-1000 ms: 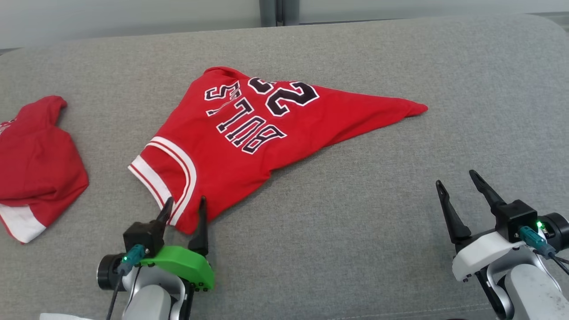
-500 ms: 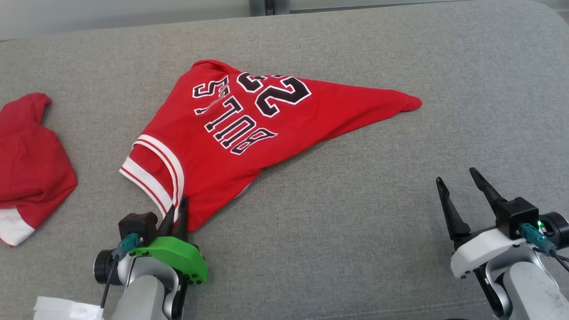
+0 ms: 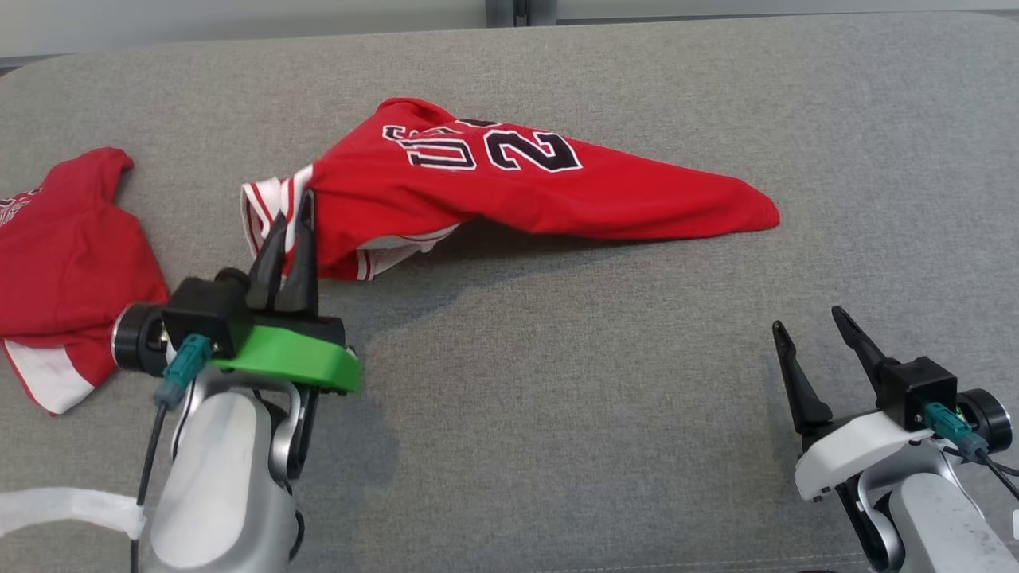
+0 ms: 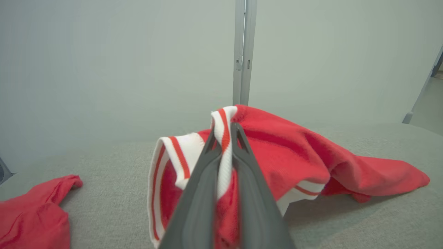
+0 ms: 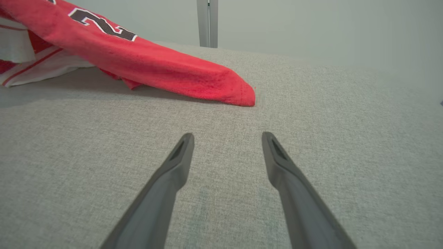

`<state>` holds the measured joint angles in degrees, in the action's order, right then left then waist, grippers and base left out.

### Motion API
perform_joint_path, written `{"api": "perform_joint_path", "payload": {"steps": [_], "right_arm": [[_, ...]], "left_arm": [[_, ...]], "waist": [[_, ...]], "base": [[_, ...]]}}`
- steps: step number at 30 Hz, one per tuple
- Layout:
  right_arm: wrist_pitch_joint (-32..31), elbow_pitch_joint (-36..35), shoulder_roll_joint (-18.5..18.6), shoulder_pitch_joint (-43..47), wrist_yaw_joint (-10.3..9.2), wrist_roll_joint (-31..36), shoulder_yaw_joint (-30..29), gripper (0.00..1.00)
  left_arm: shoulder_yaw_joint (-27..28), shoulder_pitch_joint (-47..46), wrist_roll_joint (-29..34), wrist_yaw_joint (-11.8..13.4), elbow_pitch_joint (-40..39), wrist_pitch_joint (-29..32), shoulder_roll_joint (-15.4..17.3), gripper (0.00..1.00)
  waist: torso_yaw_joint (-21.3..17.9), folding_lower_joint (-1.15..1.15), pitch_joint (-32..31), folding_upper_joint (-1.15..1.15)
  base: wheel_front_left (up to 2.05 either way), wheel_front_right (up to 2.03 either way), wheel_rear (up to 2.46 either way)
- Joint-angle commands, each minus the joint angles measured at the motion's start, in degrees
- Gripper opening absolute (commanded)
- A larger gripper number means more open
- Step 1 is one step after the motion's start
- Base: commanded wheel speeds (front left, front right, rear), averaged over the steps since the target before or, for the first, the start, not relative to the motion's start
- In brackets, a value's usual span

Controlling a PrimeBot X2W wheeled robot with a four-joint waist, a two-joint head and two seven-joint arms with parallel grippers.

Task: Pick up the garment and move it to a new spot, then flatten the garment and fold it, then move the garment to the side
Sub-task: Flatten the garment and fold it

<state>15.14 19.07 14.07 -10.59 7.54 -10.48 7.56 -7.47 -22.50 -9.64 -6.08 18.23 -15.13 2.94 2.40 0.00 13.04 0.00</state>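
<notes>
The garment (image 3: 525, 179) is a red basketball jersey with black-and-white lettering and white-striped trim. My left gripper (image 3: 293, 208) is shut on its striped edge and holds that end up off the grey surface, while the far tip still rests to the right. In the left wrist view the white-and-red trim (image 4: 224, 145) is pinched between my two fingers. My right gripper (image 3: 808, 330) stands open at the lower right, apart from the garment. The right wrist view shows the jersey's resting tip (image 5: 238, 93) ahead of the open fingers.
A second red garment (image 3: 64, 255) with white trim lies at the far left. The grey fabric surface (image 3: 597, 358) stretches wide between and ahead of the arms. A pale wall with a vertical metal strip (image 4: 243, 52) stands behind.
My left gripper closed on the jersey's striped edge and lifted it, raising that end off the surface. The right gripper stayed put. The head camera shifted slightly.
</notes>
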Motion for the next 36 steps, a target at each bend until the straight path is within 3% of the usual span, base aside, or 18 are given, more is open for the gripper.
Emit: {"api": "perform_joint_path", "payload": {"steps": [1, 2, 3, 5, 10, 11, 12, 13, 19, 30, 36], "right_arm": [[0.01, 0.39, -0.13, -0.21, -0.1, -0.52, 0.17, 1.0], [0.01, 0.51, -0.22, -0.61, -0.1, -0.63, 0.41, 1.0], [0.01, 0.61, -0.24, -1.03, -0.1, -0.67, 0.73, 1.0], [0.01, 0.85, -0.18, -1.9, -0.1, -0.91, 1.53, 1.0], [0.01, 1.32, -0.14, -3.54, -0.1, -1.36, 2.48, 1.0], [0.01, 1.38, -0.01, -3.98, -0.1, -1.45, 2.44, 1.0], [0.01, 1.42, 0.06, -4.37, -0.1, -1.62, 2.54, 1.0], [0.01, 1.5, 0.07, -4.65, -0.1, -1.74, 2.6, 1.0], [0.01, 1.46, -0.71, -4.93, -0.1, -1.95, 1.33, 1.0], [0.01, 1.6, -2.1, -3.15, -0.1, -1.87, 0.2, 1.0], [0.01, 1.59, -2.24, -2.75, -0.1, -1.45, 0.67, 1.0]], "left_arm": [[0.82, -2.7, 1.1, -0.35, 0.3, -0.02, 1.02, 0.0], [0.9, -3.79, 1.8, -0.34, 1.7, -0.01, 1.71, 0.0], [1.13, -5.02, 2.0, -0.25, 3.63, -0.01, 2.21, 0.12], [1.59, -8.27, 2.36, 0.04, 8.31, -0.01, 3.33, 0.19], [3.05, -14.38, 2.36, 1.04, 17.43, 0.02, 5.35, 0.18], [3.33, -15.98, 2.47, 1.36, 19.39, 0.02, 5.8, 0.29], [3.78, -17.37, 2.33, 1.91, 20.93, 0.01, 6.14, 0.5], [4.22, -18.61, 2.22, 2.4, 22.54, 0.01, 6.55, 1.0], [6.93, -22.52, 1.3, 5.08, 27.66, 0.0, 7.82, 1.0], [8.57, -12.75, 1.41, 3.65, 15.97, 0.0, 3.46, 1.0], [8.87, -5.3, 0.75, 3.13, 13.85, 0.0, 1.22, 1.0]], "waist": [[-0.32, 0.0, 0.65, 0.0], [-0.66, 0.0, 1.1, 0.0], [-1.13, 0.0, 1.57, 0.0], [-2.43, 0.0, 2.79, 0.0], [-5.47, 0.0, 5.37, 0.0], [-6.16, 0.0, 6.0, 0.0], [-6.89, 0.0, 6.62, 0.0], [-7.59, 0.0, 7.16, 0.0], [-9.28, 0.0, 8.3, 0.0], [-3.78, 0.0, 3.66, 0.0], [-1.92, 0.0, 2.46, 0.0]], "base": [[0.0, 0.0, 0.0], [0.0, 0.0, 0.0], [0.0, 0.0, 0.0], [0.0, 0.0, 0.0], [0.0, 0.0, 0.0], [0.0, 0.0, 0.0], [0.0, 0.0, 0.0], [0.0, 0.0, 0.0], [0.0, 0.0, 0.0], [0.0, 0.0, 0.0], [0.0, 0.0, 0.0]]}}
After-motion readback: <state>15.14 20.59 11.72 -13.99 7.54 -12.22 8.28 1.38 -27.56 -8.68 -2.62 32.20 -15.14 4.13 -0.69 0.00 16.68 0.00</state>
